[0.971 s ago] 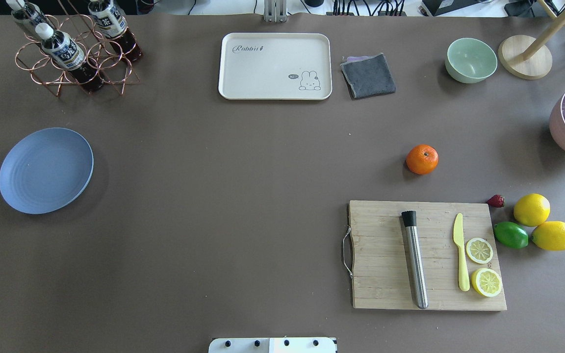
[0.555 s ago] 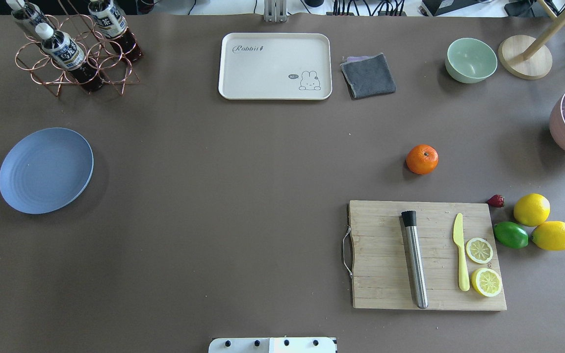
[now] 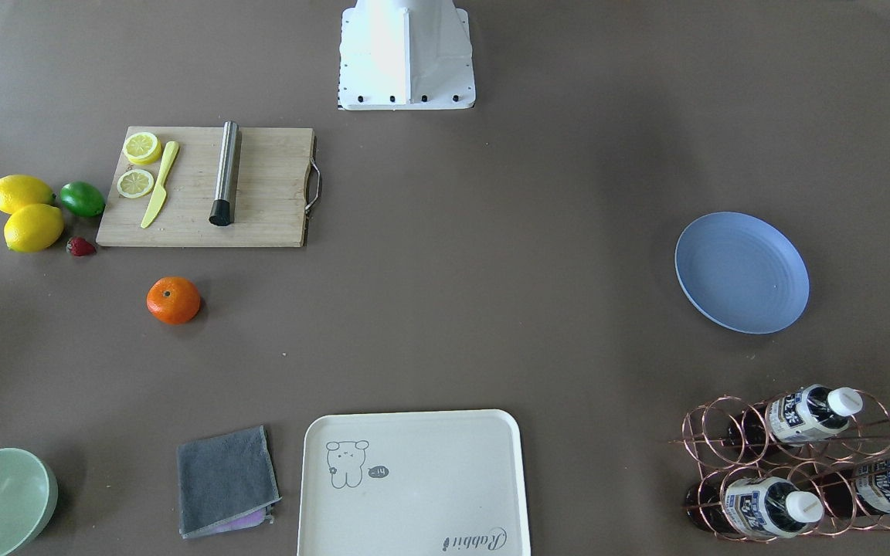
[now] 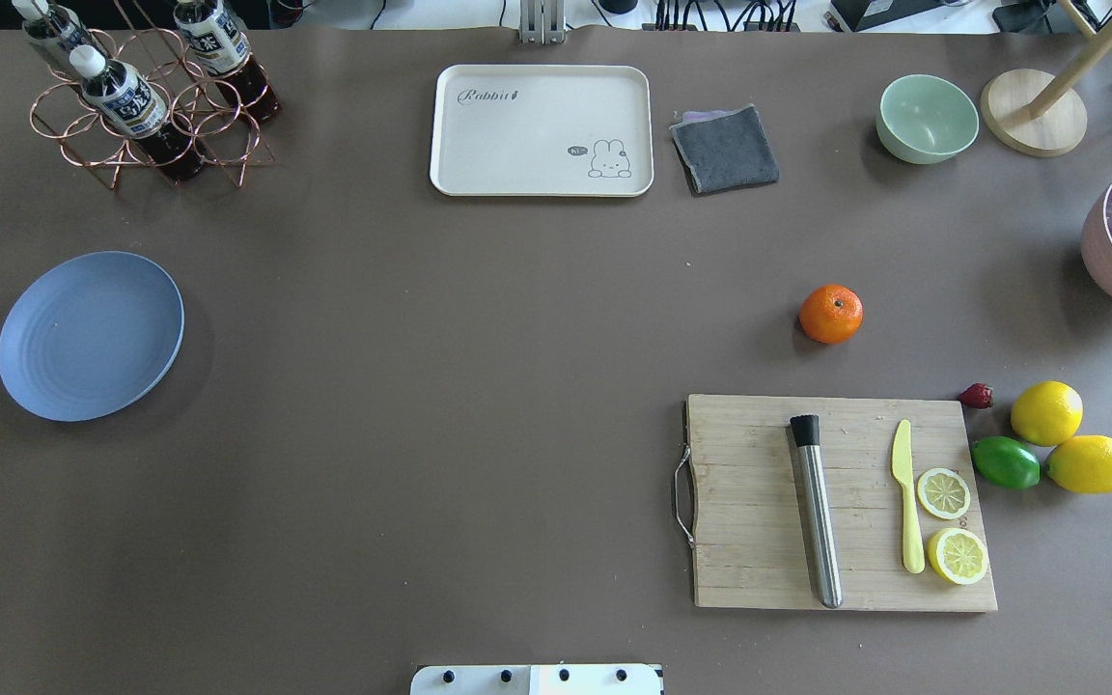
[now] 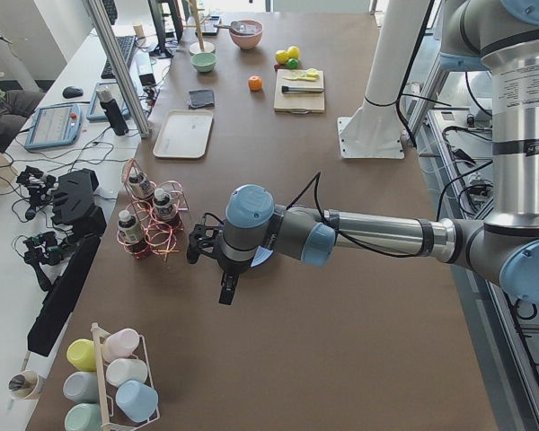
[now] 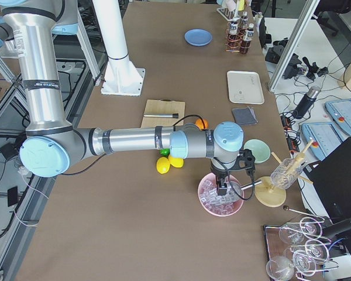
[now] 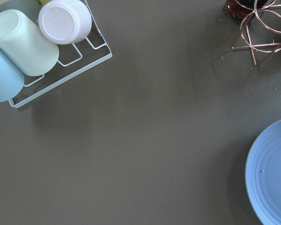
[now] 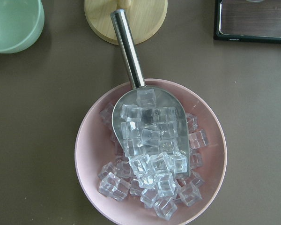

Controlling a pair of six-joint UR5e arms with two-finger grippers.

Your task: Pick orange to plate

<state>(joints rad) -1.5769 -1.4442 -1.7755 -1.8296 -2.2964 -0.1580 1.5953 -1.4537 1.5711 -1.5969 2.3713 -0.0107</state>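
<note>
Orange (image 4: 830,314) sits on the table's right half, just beyond cutting board (image 4: 759,502). Right gripper (image 6: 224,186) hangs nearer, over ice bowl (image 6: 203,196); left gripper (image 5: 226,292) by plate (image 4: 90,335). Grip state of both: open, empty.

Even bright overhead light, soft short shadows, sharp focus, glints on ice cubes (image 8: 150,140)

The left arm (image 5: 377,235) is showing brushed silver tubes joined by pale-blue capped joints, with a black cable looping over its wrist at 12 o'clock, and the left gripper (image 5: 225,289) is looking black. The right arm (image 6: 134,140) is wearing the same silver and blue, a printed label ringing its upright tube. The white pedestal (image 3: 405,46) is flaring into a plate, dark screws lining its 6 o'clock edge.
</note>
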